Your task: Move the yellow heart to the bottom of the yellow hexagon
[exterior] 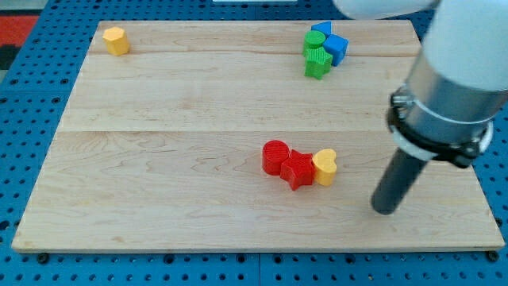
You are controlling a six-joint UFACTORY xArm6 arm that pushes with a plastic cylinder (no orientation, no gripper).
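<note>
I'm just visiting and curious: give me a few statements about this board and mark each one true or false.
1. The yellow heart touches a red block. True.
2. The yellow hexagon sits at the view's bottom right. False: it is near the view's top left corner of the wooden board.
3. My tip is pressing on the yellow heart. False: it stands apart from it, toward the view's right and slightly lower.
4. The green blocks and blue blocks form one cluster near the view's top. True.
5. There are two red blocks side by side, the other being a red cylinder. True.
</note>
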